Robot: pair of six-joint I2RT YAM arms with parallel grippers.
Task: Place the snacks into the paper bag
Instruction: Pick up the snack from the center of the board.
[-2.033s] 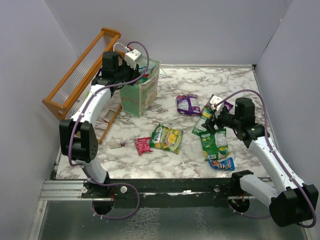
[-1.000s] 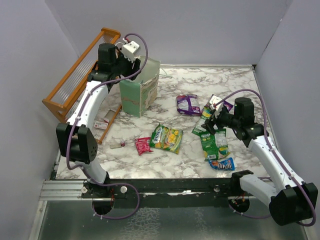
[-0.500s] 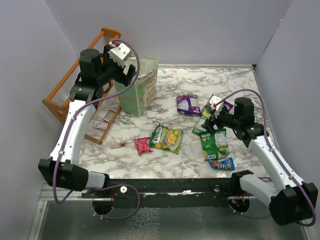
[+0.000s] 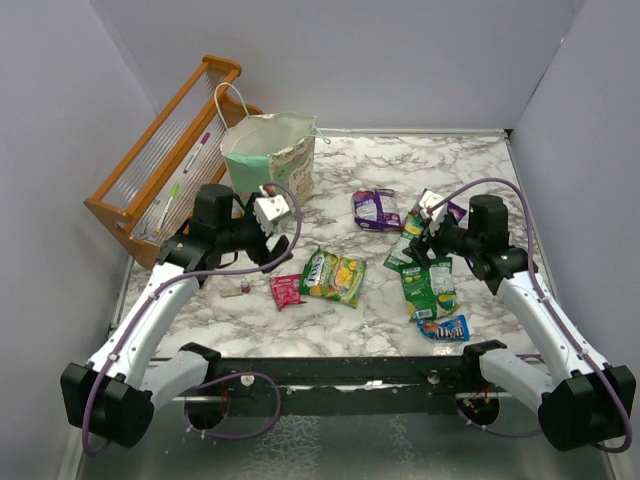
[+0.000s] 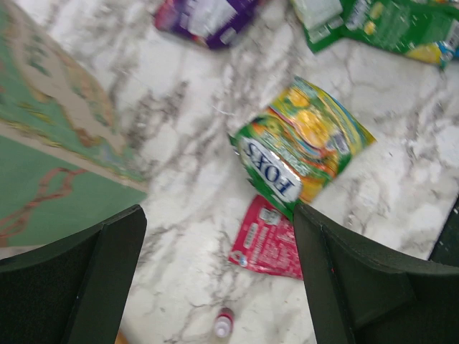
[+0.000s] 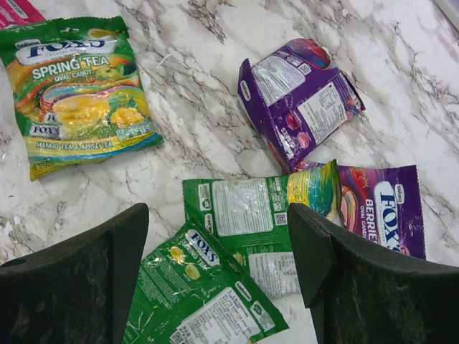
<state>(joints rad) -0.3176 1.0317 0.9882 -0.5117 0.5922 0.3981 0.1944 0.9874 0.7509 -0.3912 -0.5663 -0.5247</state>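
Observation:
The mint-green paper bag stands upright at the back left, its mouth uncovered. My left gripper hovers in front of it, open and empty, above bare marble beside a red snack packet and a yellow-green packet. My right gripper is open over two overlapping green packets. Purple packets lie beyond them. A blue packet lies near the front.
An orange wooden slatted rack leans along the left wall behind the bag. A tiny red-capped tube lies left of the red packet. Grey walls close in the marble table on three sides.
My left arm has swung away from the top of the paper bag, down and toward the front, with its jaws spreading wider. The right arm has not moved.

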